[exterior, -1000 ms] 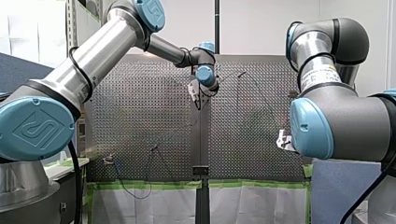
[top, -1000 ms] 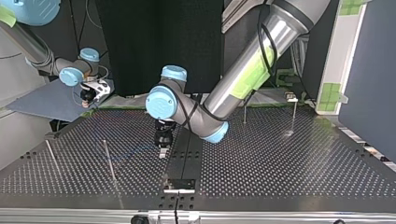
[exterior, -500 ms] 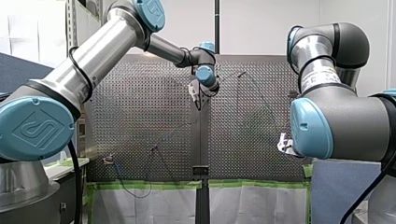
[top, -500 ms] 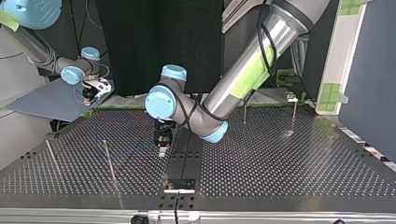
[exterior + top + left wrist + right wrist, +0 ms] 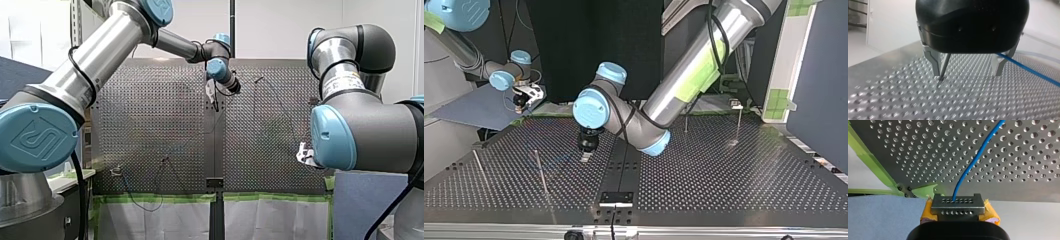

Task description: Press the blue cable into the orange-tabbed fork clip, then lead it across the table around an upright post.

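The blue cable [image 5: 975, 162] runs over the perforated table [image 5: 1023, 157] and ends between the yellow pads [image 5: 991, 213] of my right gripper [image 5: 958, 206], which is shut on it at the table's edge. My left gripper [image 5: 967, 73] hangs just above the plate with its metal fingers [image 5: 935, 62] wide apart and nothing between them. The cable [image 5: 1033, 72] passes just outside one finger, and a thin upright post [image 5: 945, 65] stands behind the other. In the top view my left gripper [image 5: 585, 154] is near the middle and the cable [image 5: 559, 161] shows faintly beside it.
Thin upright posts stand at the top view's left [image 5: 541, 172] [image 5: 479, 167] and at its far right [image 5: 738, 122]. A black bracket [image 5: 616, 197] sits at the table's near edge. Green tape [image 5: 870, 160] lines the edge by my right gripper [image 5: 524, 97].
My left gripper has swung toward the top view's left, away from the table's centre seam, and its wrist has turned. My right arm has hardly moved.
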Motion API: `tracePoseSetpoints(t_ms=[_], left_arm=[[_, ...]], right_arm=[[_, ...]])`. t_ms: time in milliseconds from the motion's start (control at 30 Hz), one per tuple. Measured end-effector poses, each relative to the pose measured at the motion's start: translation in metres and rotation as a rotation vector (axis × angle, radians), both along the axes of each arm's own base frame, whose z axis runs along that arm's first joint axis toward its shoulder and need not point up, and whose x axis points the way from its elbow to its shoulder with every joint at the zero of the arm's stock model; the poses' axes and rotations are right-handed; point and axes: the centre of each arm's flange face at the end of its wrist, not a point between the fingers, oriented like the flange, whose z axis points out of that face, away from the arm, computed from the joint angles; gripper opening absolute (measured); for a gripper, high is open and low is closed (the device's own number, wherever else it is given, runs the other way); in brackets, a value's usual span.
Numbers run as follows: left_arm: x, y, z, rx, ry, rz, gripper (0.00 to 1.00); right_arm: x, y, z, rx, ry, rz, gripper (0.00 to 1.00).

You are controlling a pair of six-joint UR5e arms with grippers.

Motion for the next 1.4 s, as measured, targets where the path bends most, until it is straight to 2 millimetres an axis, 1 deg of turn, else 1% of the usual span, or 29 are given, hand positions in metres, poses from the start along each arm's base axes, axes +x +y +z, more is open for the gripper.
tracePoseSetpoints(t_ms=[367,533,633,867,1067,1233,1400], left_arm=[[-0.027,-0.016,-0.003,0.025,0.075,-0.136,1.00],[-0.036,-0.021,0.001,0.030,0.079,-0.170,1.00],[-0.040,-0.020,0.009,0.027,0.070,-0.167,1.00],[-0.048,-0.012,0.038,0.024,0.025,-0.126,1.00],[-0.056,-0.009,0.056,0.043,-0.012,-0.115,1.00],[-0.060,-0.007,0.063,0.078,-0.039,-0.095,1.00],[-0.067,-0.011,0.064,0.116,-0.062,-0.102,1.00]], right_arm=[[0.001,0.000,0.000,-0.001,-0.004,0.005,0.00],[0.001,0.000,0.000,0.000,-0.004,0.005,0.00],[0.001,0.000,0.000,0.000,-0.005,0.005,0.00],[0.001,0.000,0.000,-0.001,-0.004,0.005,0.00],[0.001,0.000,0.000,-0.001,-0.003,0.006,0.00],[0.001,0.000,0.000,-0.001,-0.002,0.007,0.00],[0.001,0.000,0.001,-0.001,-0.001,0.007,0.00]])
